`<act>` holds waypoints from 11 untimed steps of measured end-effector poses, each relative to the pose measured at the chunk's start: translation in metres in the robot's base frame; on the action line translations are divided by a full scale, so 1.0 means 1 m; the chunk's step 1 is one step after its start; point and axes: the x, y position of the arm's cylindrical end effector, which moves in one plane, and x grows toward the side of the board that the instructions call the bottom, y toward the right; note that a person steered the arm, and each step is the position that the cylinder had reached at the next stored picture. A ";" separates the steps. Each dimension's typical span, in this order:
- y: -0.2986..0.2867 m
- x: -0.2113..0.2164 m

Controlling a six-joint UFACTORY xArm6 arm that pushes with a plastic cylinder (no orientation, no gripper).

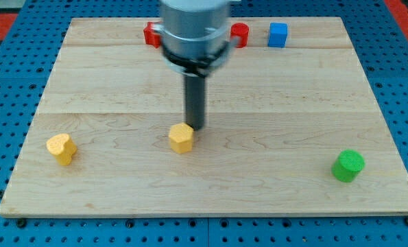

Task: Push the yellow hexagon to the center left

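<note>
camera view: yellow hexagon (181, 138) sits at lower centre of board (108, 89). my tip (196, 127) touches its upper right; no fingers exist. step: contact made. next: push leftward and slightly up, clear of yellow block (61, 149).

My tip (196, 127) rests on the pale wooden board (272, 89) just beside the small yellow hexagon block (181, 138) — at its upper right. A yellow heart-shaped block (61, 148) lies at the view's left; a green cylinder block (347, 165) at the right.
</note>
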 end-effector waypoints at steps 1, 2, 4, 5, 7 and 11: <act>0.056 0.057; 0.038 0.074; -0.061 0.016; -0.049 0.060; -0.079 -0.020; -0.152 -0.006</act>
